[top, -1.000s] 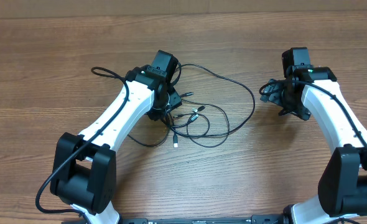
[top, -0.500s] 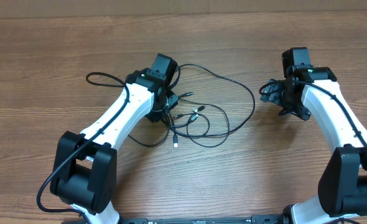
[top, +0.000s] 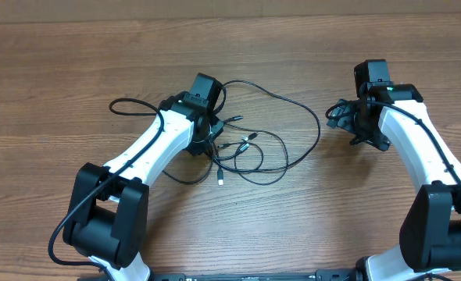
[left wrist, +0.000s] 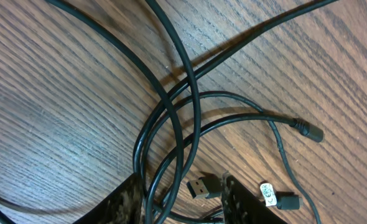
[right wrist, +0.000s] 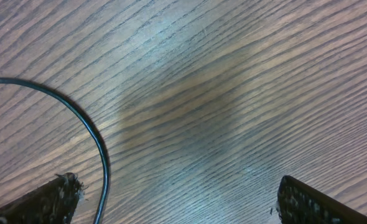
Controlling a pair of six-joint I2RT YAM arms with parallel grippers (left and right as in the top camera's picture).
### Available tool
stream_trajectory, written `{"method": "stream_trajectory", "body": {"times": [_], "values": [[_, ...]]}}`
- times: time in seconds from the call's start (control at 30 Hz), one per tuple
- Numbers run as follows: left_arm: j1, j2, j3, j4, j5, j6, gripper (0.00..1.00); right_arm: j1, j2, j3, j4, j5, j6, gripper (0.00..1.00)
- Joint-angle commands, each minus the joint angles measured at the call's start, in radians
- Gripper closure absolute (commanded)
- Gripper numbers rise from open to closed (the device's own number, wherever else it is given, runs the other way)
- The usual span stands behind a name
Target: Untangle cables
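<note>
Mid-table, on bare wood: the cables [top: 246,144], thin black cords crossed over one another in a loose knot. Spread out from that knot in one wide loop [top: 318,123] toward the right arm. From the left wrist view, several strands stacked at one crossing [left wrist: 190,67], with a USB plug [left wrist: 202,186], a barrel plug [left wrist: 308,132] and a white-tagged tip [left wrist: 269,193] lying free beside it. Loose ends, so probably the place to start pulling from.

Right over that pile, low to the wood: the left gripper [left wrist: 180,186]. Stands partly open, fingers [left wrist: 124,202] either side of several strands. Touching them or not: too hard to tell. No firm pinch visible. Looks placed to pick one cord out of the heap rather than the whole bunch.

Off to the right, well apart from the knot: the right gripper [right wrist: 177,180]. Gapes wide and holds nothing, with only the edge of a thin cord, apparently the wide loop, curving in just inside one finger [right wrist: 40,202]. Judged as waiting at the loop's far side, ready to pin or take that cord during a pull from the left.

Beneath all of it, the wooden table [top: 58,47].
</note>
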Motion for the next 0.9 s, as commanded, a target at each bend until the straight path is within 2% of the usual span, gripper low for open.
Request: {"method": "stream_trajectory", "body": {"times": [0.0, 0.3, 0.63, 0.87], "values": [[-0.009, 0.011, -0.035, 0.026, -0.022, -0.035, 0.59, 0.002, 0.005, -0.005, 0.001, 0.014, 0.0, 0.0], [-0.006, 0.011, -0.079, 0.153, -0.032, -0.06, 0.6, 0.002, 0.005, -0.005, 0.001, 0.014, -0.001, 0.0], [-0.006, 0.011, -0.092, 0.162, -0.062, -0.06, 0.62, 0.002, 0.005, -0.005, 0.001, 0.015, 0.0, 0.0], [-0.006, 0.011, -0.098, 0.167, -0.068, -0.061, 0.59, 0.002, 0.005, -0.005, 0.001, 0.014, 0.0, 0.0]]}}
